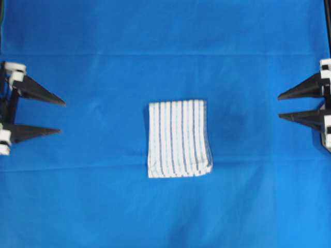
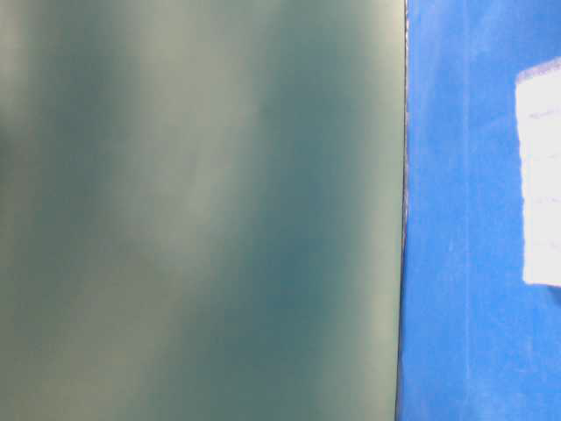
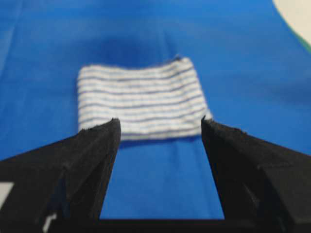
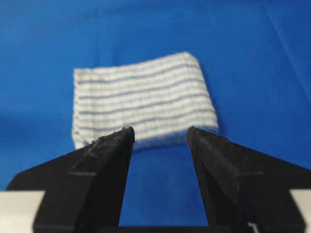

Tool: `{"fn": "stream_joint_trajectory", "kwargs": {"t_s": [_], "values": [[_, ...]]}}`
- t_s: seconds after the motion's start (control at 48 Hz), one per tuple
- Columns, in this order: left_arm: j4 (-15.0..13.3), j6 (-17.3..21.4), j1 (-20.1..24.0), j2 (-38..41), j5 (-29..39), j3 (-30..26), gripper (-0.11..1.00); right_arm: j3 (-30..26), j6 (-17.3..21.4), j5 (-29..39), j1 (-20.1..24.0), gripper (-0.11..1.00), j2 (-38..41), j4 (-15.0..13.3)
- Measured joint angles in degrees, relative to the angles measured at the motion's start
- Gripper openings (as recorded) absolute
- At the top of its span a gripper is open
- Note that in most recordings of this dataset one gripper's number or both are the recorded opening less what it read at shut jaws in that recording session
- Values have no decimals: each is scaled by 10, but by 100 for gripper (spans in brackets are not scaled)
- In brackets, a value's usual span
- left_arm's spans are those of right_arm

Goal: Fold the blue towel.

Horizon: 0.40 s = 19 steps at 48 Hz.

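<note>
Centrally, you see the blue towel [image 1: 178,138], a folded rectangle of white woven cloth with thin blue stripes, lying on the smooth solid-blue cloth [image 1: 165,31]. Your left gripper [image 1: 61,116] and right gripper [image 1: 280,106], pointed black jaws spread apart and empty, sit well clear at either edge.

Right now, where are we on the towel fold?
Done, by the look of it: the striped towel lies as a compact rectangle in the middle of the blue cloth, with stacked layers showing at its near edge. In hand: nothing. The left gripper and right gripper sit at opposite sides, fingers apart, well clear of the towel. Left: possibly nothing; I can't tell whether another fold is wanted.
</note>
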Motion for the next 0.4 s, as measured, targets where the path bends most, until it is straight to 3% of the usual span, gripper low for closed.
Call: {"fn": "stream_joint_trajectory", "kwargs": {"t_s": [0.25,0.396], "values": [[1,0,15,-99,-6,76,61,57,0,-59,-25,55,-11,0],[0,0,28,-120,-7,91,61,64,1,-74,-36,54,-11,1]]}}
